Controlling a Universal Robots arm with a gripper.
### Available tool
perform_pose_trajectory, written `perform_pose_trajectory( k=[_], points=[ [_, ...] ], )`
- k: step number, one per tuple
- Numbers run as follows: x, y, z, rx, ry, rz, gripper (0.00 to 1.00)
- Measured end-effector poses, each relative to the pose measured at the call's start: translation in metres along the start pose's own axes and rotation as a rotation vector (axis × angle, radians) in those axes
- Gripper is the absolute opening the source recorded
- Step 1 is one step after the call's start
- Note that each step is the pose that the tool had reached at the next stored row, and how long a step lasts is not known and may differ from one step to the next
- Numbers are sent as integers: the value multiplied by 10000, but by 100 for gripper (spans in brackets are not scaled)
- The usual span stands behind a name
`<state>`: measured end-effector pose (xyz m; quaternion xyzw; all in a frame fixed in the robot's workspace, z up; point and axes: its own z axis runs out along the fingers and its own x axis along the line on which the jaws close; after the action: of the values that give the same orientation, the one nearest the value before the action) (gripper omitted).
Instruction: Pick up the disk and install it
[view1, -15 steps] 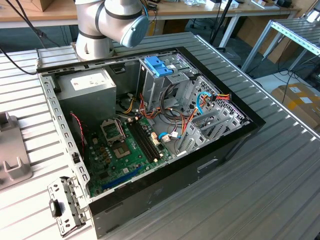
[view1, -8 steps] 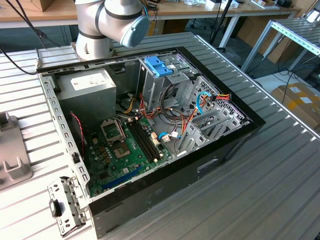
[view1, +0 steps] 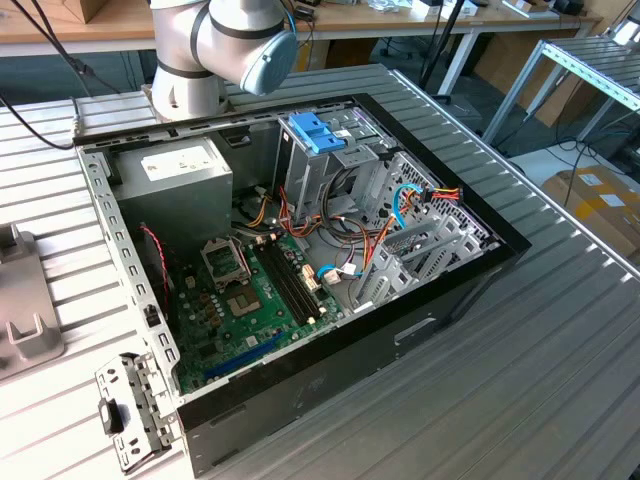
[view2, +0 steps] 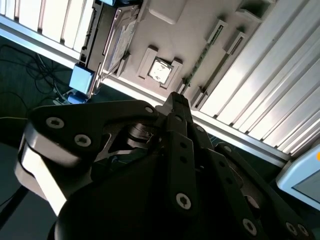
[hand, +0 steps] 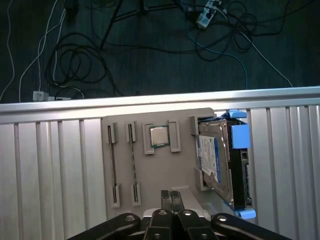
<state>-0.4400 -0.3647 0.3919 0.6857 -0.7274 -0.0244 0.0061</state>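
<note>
Lengthwise, disk (hand: 221, 161) along the table slats (hand: 50, 170)

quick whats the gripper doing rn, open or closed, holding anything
gripper: closed, holding nothing; the disk sits apart from it, on edge in the grey holder.

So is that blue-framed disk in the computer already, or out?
Out: the disk sits in the grey holder on the slatted table, apart from the computer.
</note>
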Motion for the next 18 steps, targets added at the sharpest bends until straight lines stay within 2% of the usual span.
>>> perform_pose_trajectory(
  k=[18],
  points=[
    [0, 0, 0, -23, 40, -910, 11]
  ],
)
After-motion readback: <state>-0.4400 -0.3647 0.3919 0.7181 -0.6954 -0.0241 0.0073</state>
